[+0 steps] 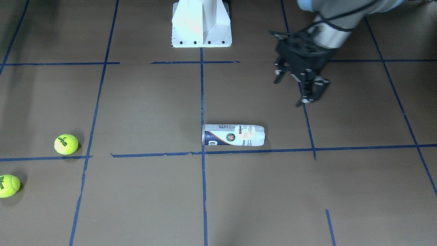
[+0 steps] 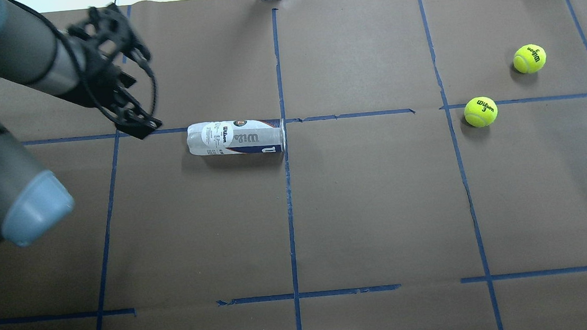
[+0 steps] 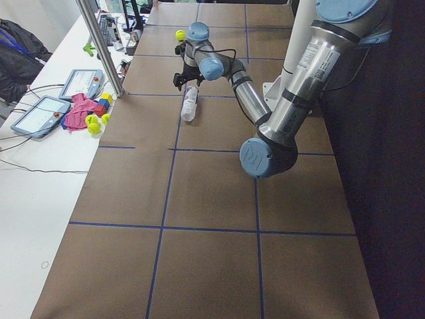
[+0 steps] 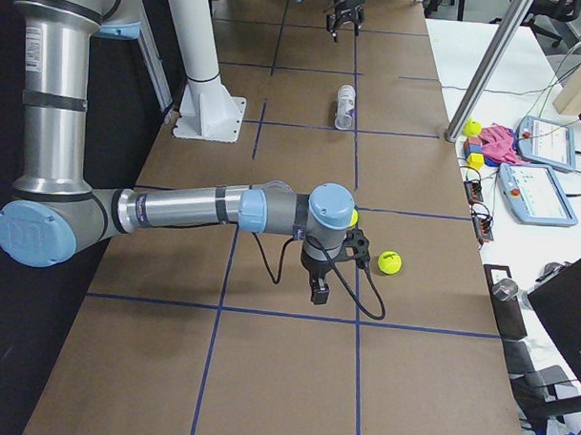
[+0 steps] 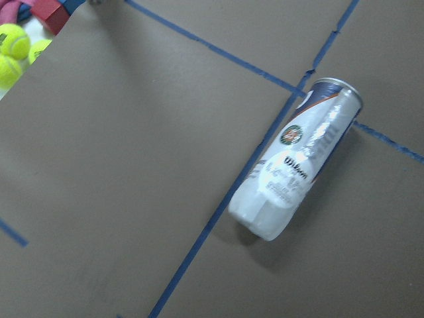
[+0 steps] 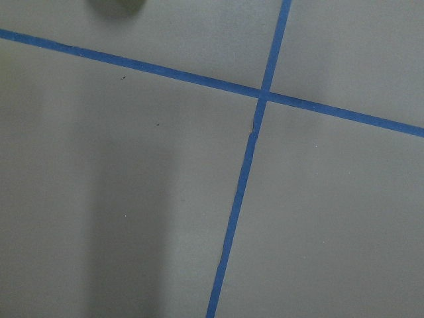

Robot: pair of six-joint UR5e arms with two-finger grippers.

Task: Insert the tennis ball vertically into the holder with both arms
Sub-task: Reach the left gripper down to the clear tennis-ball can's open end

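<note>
**Opening stage of the insertion task.** The holder (image 2: 235,137), a Wilson tennis-ball can, lies on its side near the middle of the brown-papered table (image 2: 371,206). In the overhead view it sits just left of centre. Its metal rim touches the central blue tape line (image 2: 290,223), and its closed end points toward the left of the frame.

The left gripper (image 1: 293,87) hangs above the table at the upper right of the front-facing view. Its fingers are spread apart and hold nothing, and it is near the closed end of the can but clear of it. The left wrist view shows the can lying slantwise at centre right.

The right gripper (image 4: 319,283) appears only in the right-side view, lower centre, well above the table. Its fingers are apart. Its wrist camera shows only paper and crossing tape.

Two tennis balls, one (image 2: 480,112) and another (image 2: 529,59), rest loose on the table at the right of the overhead view, well apart from the can.

**Progress, as judged:** no step is complete. The can is not yet grasped or stood upright, and neither ball has been lifted or dropped in.
</note>
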